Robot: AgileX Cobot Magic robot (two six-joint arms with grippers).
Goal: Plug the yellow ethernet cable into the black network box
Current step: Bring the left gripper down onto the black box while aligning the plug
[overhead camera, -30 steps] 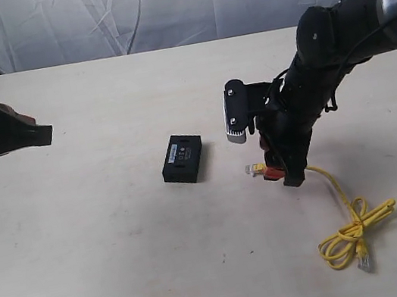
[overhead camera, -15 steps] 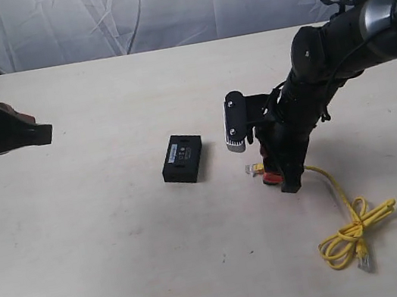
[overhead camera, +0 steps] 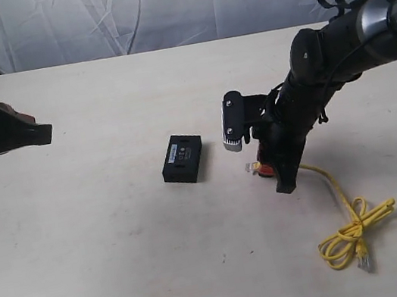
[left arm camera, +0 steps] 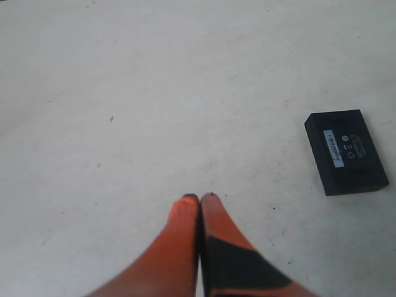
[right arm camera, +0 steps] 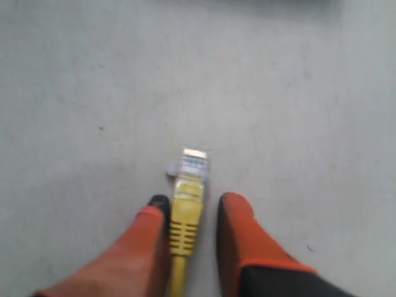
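Two things matter in the exterior view. The black network box (overhead camera: 183, 159) lies flat about the middle of the bench (overhead camera: 127, 269). The yellow ethernet cable (overhead camera: 336, 189) runs from its looped bundle near the bench's right near corner up to the right gripper (overhead camera: 268, 172), which stands over the plug end, just right of the box. The arm covers the jaws here, so the grip cannot be read. The left gripper (overhead camera: 41, 135) hangs by the left edge, well apart from both. If nothing steadies the light box, a push on its port would likely slide it.

Left wrist view: the left gripper (left arm camera: 199, 199) is clenched on nothing, fingertips touching. The box (left arm camera: 346, 151) shows its pale label, but no port can be made out.

Right wrist view: the right gripper (right arm camera: 195, 201) straddles the cable's (right arm camera: 185, 223) yellow boot without clamping it. One finger (right arm camera: 148, 229) touches the boot and the other (right arm camera: 238, 223) stands off. The clear plug (right arm camera: 193, 162) juts past the fingertips. An uneven squeeze could roll the plug and leave its latch misaligned with the port. The view is soft, and the latch side is unclear.
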